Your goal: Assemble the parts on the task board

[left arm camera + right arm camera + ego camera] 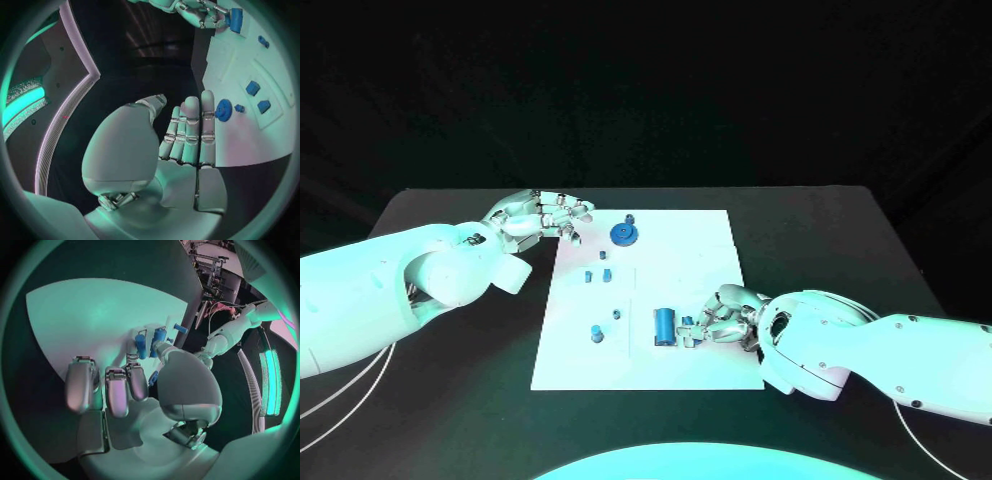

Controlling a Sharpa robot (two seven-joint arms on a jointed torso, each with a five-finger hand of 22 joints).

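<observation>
left robot hand (542, 213): fingers straight and together, holding nothing, at the task board's (689, 240) far left corner beside the blue gear (626, 234) | right robot hand (727, 318): fingers curled at the blue cylinder (665, 327), grip unclear | board on black desk (848, 240)

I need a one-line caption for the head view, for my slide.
Left hand open near a blue gear; right hand beside a blue cylinder on the white task board.

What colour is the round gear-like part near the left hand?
Blue; the round part shows best in the left wrist view.
</observation>
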